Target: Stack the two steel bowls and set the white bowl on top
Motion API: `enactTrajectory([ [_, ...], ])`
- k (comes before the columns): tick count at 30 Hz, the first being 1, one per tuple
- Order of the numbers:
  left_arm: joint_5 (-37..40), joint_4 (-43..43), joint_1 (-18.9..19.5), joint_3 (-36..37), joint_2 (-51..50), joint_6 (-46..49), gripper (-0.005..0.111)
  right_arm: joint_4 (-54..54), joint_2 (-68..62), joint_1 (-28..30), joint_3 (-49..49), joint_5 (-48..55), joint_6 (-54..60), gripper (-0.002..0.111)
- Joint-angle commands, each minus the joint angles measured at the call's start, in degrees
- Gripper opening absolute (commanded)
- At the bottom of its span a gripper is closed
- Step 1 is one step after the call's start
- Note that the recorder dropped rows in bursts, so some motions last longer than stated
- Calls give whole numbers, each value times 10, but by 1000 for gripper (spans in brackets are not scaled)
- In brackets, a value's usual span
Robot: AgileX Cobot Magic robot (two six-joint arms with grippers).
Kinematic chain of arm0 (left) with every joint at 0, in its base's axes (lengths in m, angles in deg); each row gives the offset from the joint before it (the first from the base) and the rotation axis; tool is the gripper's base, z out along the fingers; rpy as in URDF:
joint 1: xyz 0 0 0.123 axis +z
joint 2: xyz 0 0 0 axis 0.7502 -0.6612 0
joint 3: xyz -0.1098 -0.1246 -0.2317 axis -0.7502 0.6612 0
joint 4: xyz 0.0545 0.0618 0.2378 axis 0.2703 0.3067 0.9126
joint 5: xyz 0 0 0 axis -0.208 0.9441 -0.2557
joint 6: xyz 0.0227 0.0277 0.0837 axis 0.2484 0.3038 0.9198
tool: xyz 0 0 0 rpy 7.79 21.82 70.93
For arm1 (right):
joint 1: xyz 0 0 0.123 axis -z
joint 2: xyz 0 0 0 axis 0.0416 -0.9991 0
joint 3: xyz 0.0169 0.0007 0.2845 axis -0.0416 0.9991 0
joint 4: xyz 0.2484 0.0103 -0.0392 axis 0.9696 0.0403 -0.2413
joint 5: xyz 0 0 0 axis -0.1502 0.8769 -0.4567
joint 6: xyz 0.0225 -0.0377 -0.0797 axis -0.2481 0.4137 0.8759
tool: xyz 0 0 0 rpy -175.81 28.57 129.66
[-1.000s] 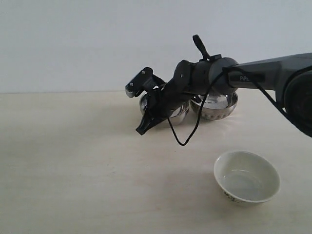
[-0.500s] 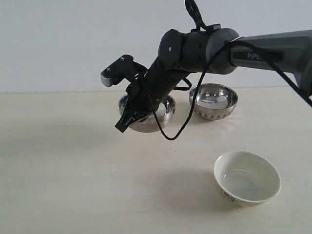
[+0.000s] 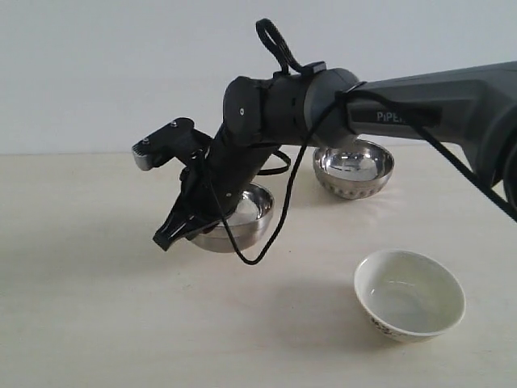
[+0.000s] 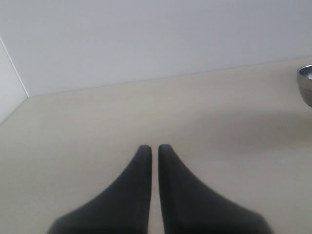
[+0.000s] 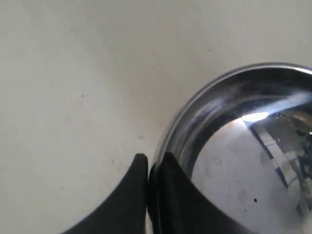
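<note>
My right gripper (image 3: 166, 238) reaches across to the left of the middle and is shut on the rim of a smooth steel bowl (image 3: 242, 218), which hangs tilted above the table. In the right wrist view the fingers (image 5: 168, 170) pinch that rim, one inside and one outside the steel bowl (image 5: 243, 146). The second steel bowl (image 3: 353, 170), with a dimpled band, stands at the back right. The white bowl (image 3: 409, 293) sits upright and alone at the front right. My left gripper (image 4: 154, 148) is shut on nothing, high over bare table.
The tabletop (image 3: 97, 307) is pale and a white wall stands behind it. A loose black cable (image 3: 266, 234) loops under the right arm next to the held bowl. A steel bowl's edge (image 4: 306, 80) shows at the side of the left wrist view.
My right gripper has carried the smooth steel bowl leftward and toward the front, away from the dimpled steel bowl. The white bowl and the dimpled bowl have not moved.
</note>
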Motion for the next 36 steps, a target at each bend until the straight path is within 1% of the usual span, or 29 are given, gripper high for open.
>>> enactTrajectory([
  [1, -3, -4, 0, 2, 2, -6, 4, -6, 6, 0, 45, -47, -4, 0],
  [4, -3, -4, 0, 2, 2, -6, 4, 1, 6, -1, 85, -88, 3, 0],
  [9, -3, -4, 0, 2, 2, -6, 4, 20, 6, -1, 124, -109, 17, 0],
  [14, -3, -4, 0, 2, 2, -6, 4, 51, 6, -1, 125, -114, 2, 0],
  [15, -3, -4, 0, 2, 2, -6, 4, 55, 6, -1, 125, -114, 2, 2],
  [17, -3, -4, 0, 2, 2, -6, 4, 59, 6, -1, 125, -115, 1, 13],
  [20, -3, -4, 0, 2, 2, -6, 4, 77, 6, -1, 125, -117, -4, 41],
  [21, -3, -4, 0, 2, 2, -6, 4, 79, 6, -1, 124, -115, -3, 48],
  [22, -3, -4, 0, 2, 2, -6, 4, 81, 7, -1, 123, -115, -3, 54],
  [23, -3, -4, 0, 2, 2, -6, 4, 81, 9, -1, 123, -115, -3, 55],
  [24, -3, -4, 0, 2, 2, -6, 4, 81, 13, -1, 123, -117, -3, 54],
  [25, -3, -4, 0, 2, 2, -6, 4, 81, 25, -1, 123, -117, -5, 48],
  [27, -3, -4, 0, 2, 2, -6, 4, 80, 51, -1, 123, -117, -5, 42],
  [30, -3, -4, 0, 2, 2, -6, 4, 43, 97, 3, 123, -119, -37, 42],
  [31, -3, -4, 0, 2, 2, -6, 4, -2, 121, 13, 123, -125, -96, 42],
  [33, -3, -4, 0, 2, 2, -6, 4, -74, 151, 49, 123, -125, -204, 42],
  [34, -3, -4, 0, 2, 2, -6, 4, -99, 164, 79, 123, -120, -259, 42],
  [36, -3, -4, 0, 2, 2, -6, 4, -116, 175, 141, 123, -112, -326, 42],
])
